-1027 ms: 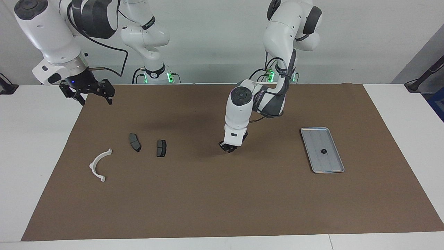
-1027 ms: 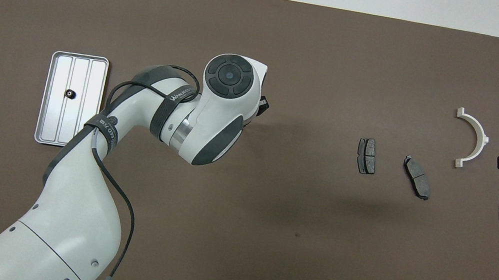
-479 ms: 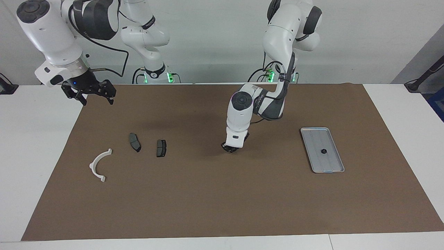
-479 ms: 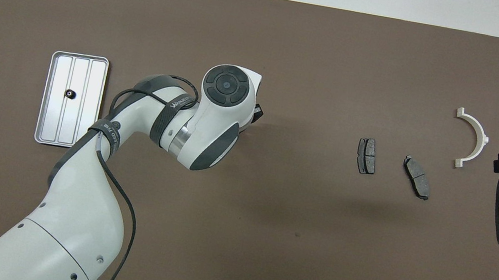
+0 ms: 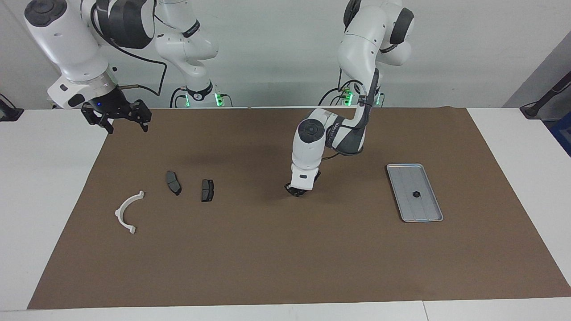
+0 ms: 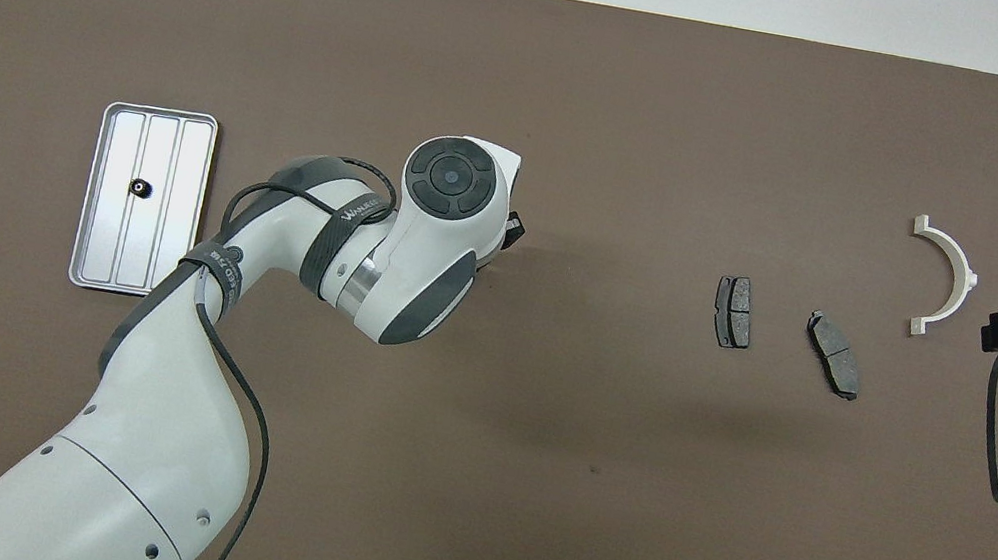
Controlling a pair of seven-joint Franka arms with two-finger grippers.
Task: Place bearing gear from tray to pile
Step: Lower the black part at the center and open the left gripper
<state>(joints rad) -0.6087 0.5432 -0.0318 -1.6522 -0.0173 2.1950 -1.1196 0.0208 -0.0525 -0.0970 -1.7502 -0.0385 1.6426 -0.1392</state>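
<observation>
1. The left end effector (image 5: pixel 296 191) is seen low over the brown mat (image 5: pixel 285 249), about midway between the tray and the pile; in the overhead view it is almost wholly hidden under the arm's own wrist. Whether it is released or clenched cannot be told, and nothing can be made out in it.
2. The right end effector (image 5: pixel 119 121) is held in the air over the mat's edge at the right arm's end of the tabletop (image 5: pixel 44 178), with fingers spread and nothing between them; in the overhead view it is cut off at the frame's edge.
3. A small dark bearing gear (image 5: pixel 415 194) lies in the silver tray (image 5: pixel 403 209), at the left arm's end; its teeth are too small to be read.
4. The pile is made up of two dark brake pads (image 5: pixel 173 183) (image 5: pixel 207 190) and a white semicircular bracket (image 5: pixel 126 212), lying apart, the bracket farthest from the robots.
5. Compared with a second earlier, the left wrist is lower and slightly shifted toward the tray; the right end effector is shifted slightly; the parts lie unchanged.
</observation>
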